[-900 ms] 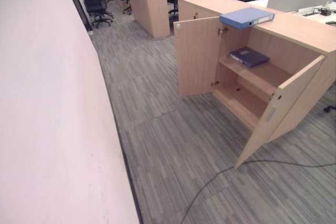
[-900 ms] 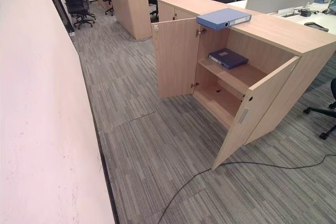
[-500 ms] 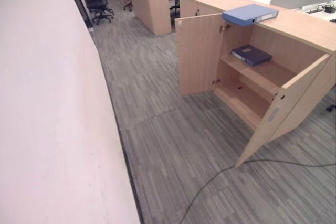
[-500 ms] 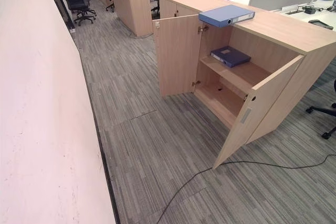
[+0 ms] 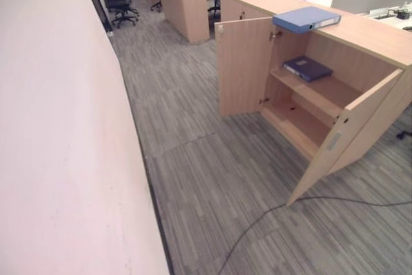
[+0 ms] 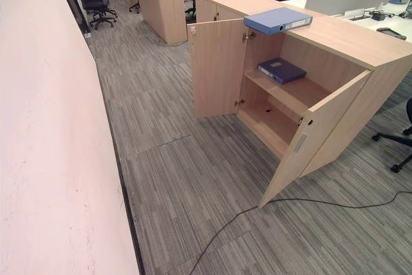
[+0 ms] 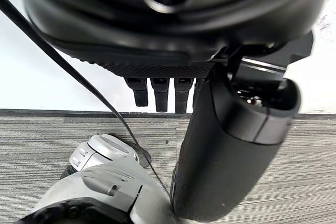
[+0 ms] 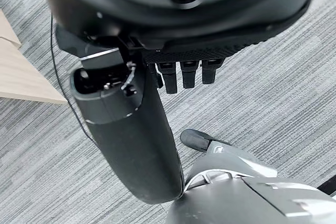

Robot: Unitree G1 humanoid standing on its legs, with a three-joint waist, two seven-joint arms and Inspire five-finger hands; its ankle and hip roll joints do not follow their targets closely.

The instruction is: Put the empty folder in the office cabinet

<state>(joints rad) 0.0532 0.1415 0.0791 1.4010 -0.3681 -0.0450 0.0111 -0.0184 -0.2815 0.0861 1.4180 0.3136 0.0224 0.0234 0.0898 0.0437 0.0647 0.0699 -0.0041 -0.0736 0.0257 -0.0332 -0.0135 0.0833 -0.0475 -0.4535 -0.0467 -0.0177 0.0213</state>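
The light blue folder [image 6: 277, 20] lies on top of the cabinet [image 6: 360, 43], poking out over the edge above the open doors, and a dark folder [image 6: 281, 69] lies on the shelf inside. Both hands hang down over the floor, the left hand [image 7: 163, 90] and right hand [image 8: 186, 72] loose and holding nothing. The robot is far off, so I think it could bump the near door [image 6: 315, 136] walking in, or knock the folder down.

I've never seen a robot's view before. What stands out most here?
A light wooden office cabinet stands open, both doors swung wide. A light blue binder folder lies flat on its top, and a dark navy folder lies on its upper shelf. Both dark robot hands, left hand and right hand, hang open above the grey carpet.
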